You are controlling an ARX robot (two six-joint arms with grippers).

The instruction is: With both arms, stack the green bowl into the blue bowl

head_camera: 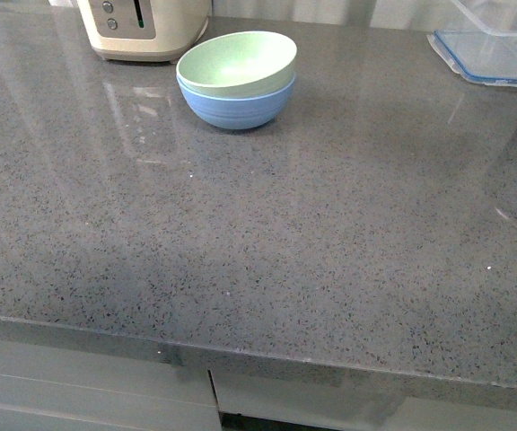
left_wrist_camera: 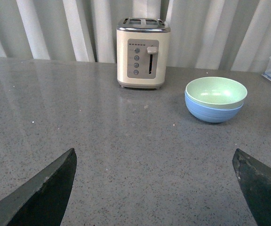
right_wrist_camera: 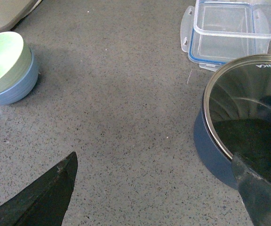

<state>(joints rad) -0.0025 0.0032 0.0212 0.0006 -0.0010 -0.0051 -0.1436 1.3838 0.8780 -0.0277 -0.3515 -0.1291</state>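
Mint-green matte bowl (head_camera: 238, 61) sits nested inside light-blue matte bowl (head_camera: 237, 102), beside cream toaster (left_wrist_camera: 143, 52). Left gripper (left_wrist_camera: 154, 188) and right gripper (right_wrist_camera: 154, 188): fingers spread, empty. Advice: retreat clear, leaving stack undisturbed.

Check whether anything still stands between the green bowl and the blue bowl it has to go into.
Nothing does: the green bowl already sits nested inside the blue bowl. Both grippers, left gripper and right gripper, are open, apart from the stack.

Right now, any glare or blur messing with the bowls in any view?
Front view: window streaks glare on the counter left of the green bowl; bowls sharp. Left wrist view: clear, even light. Right wrist view: reflections on the pot lid; hand fingers blurred.
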